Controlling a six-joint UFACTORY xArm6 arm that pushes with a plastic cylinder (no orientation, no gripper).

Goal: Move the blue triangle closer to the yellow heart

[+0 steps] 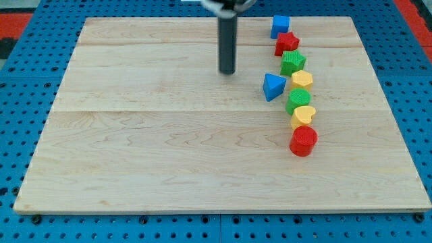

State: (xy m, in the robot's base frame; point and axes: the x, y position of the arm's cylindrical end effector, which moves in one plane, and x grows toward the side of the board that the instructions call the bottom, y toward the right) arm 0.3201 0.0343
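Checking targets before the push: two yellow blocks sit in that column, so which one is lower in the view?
The yellow heart, directly above the red cylinder. The other yellow block sits higher, beside the blue triangle.
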